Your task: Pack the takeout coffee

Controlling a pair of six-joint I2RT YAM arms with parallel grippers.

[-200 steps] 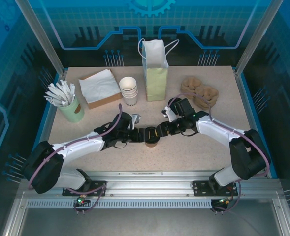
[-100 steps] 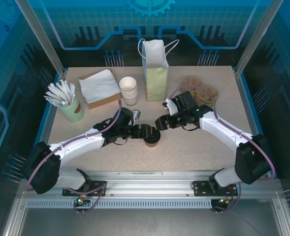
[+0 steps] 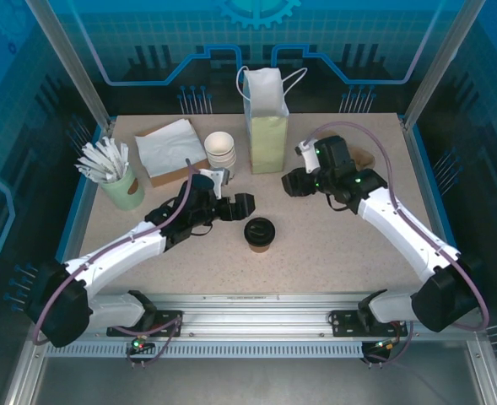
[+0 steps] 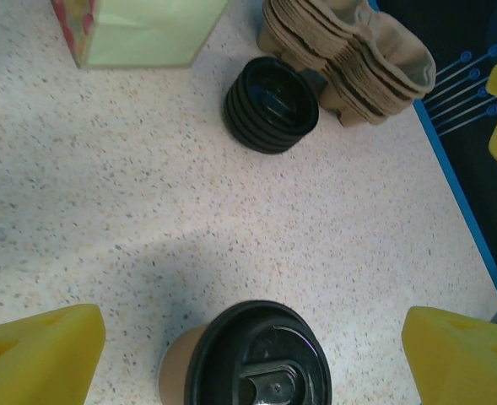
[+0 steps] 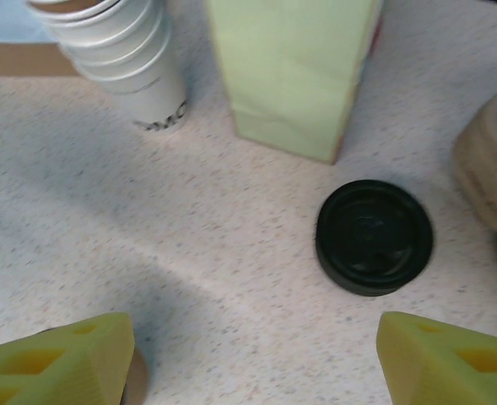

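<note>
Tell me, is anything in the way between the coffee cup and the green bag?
Nothing visible is. Only bare table lies between the takeout coffee and the green paper bag behind it. The stack of black lids sits off to the bag's right, beside the cardboard cup carriers.

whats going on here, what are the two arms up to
Two robot arms are working on packing a takeout coffee. The lidded takeout coffee stands upright on the table, and neither gripper touches it. The left gripper and the right gripper are both open and hold nothing, one on each side of it and a little farther back. The green paper bag stands open behind them, and the coffee is not in it yet.
</note>
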